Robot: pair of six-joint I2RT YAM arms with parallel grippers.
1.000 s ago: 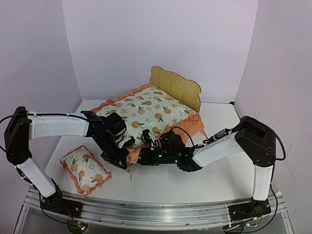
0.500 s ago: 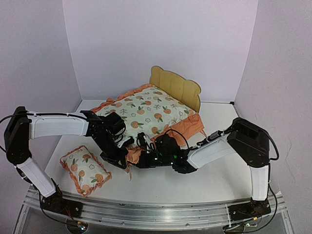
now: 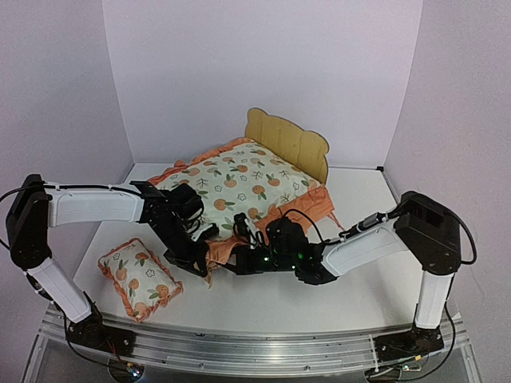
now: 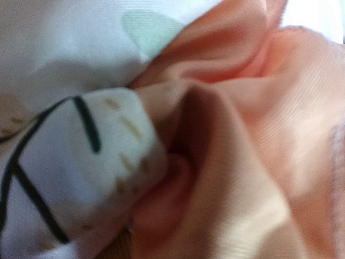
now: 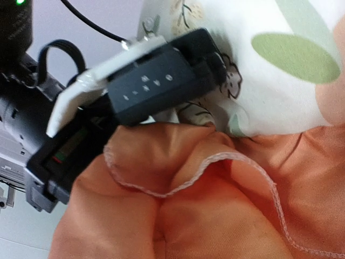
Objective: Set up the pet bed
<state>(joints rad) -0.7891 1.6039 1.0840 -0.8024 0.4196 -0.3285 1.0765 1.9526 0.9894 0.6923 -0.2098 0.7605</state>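
The pet bed shows only its plywood bear-ear headboard [image 3: 287, 142] at the back. The fruit-print mattress cushion [image 3: 239, 182] with its orange ruffle [image 3: 299, 209] lies over the frame and hides the rest. Both grippers meet at the cushion's near edge. My left gripper [image 3: 204, 257] is shut on the bunched ruffle [image 4: 242, 135], which fills its wrist view along with white printed fabric [image 4: 64, 162]. My right gripper [image 3: 239, 261] is shut on the ruffle [image 5: 215, 216] right beside it. The left gripper's black body [image 5: 145, 81] is close in the right wrist view. No fingertips show in either wrist view.
A small matching fruit-print pillow [image 3: 140, 278] lies on the white table [image 3: 359, 287] at the front left, below the left arm. Purple walls close in on three sides. The aluminium rail [image 3: 255, 347] runs along the near edge.
My right gripper has closed on the orange ruffle beside the left gripper, and its arm has shifted slightly to the right. The left arm has kept still, holding the ruffle.
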